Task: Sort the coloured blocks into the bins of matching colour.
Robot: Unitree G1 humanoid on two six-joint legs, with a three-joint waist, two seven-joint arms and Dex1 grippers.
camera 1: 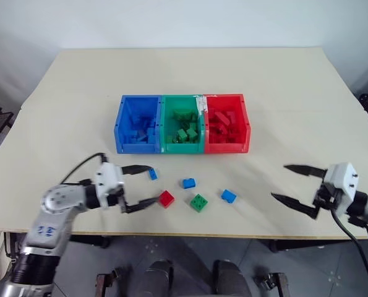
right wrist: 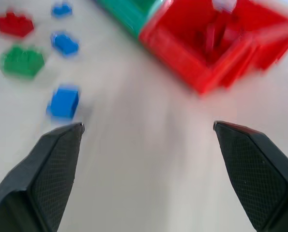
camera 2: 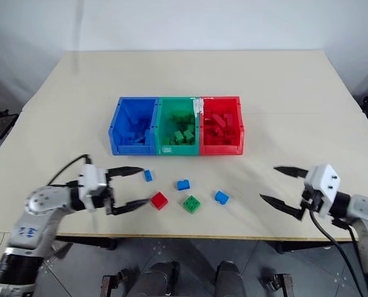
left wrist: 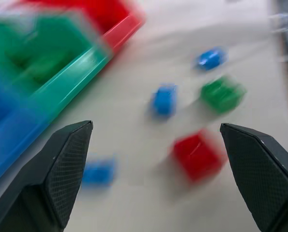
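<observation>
Three joined bins stand mid-table: blue [camera 1: 137,147], green [camera 1: 182,148] and red [camera 1: 227,147], each holding blocks of its own colour. In front of them lie loose blocks: a small blue one [camera 1: 153,174], a blue one [camera 1: 188,183], a red one [camera 1: 166,198], a green one [camera 1: 199,202] and another blue one [camera 1: 228,196]. My left gripper [camera 1: 151,184] is open just left of the red block, its near fingertip close beside that block and its far one by the small blue block. My right gripper [camera 1: 279,181] is open and empty, well right of the blocks.
The table's front edge [camera 1: 190,234] runs just in front of the loose blocks on my side. Bare tabletop lies between the right gripper and the rightmost blue block [right wrist: 63,102], and behind the bins.
</observation>
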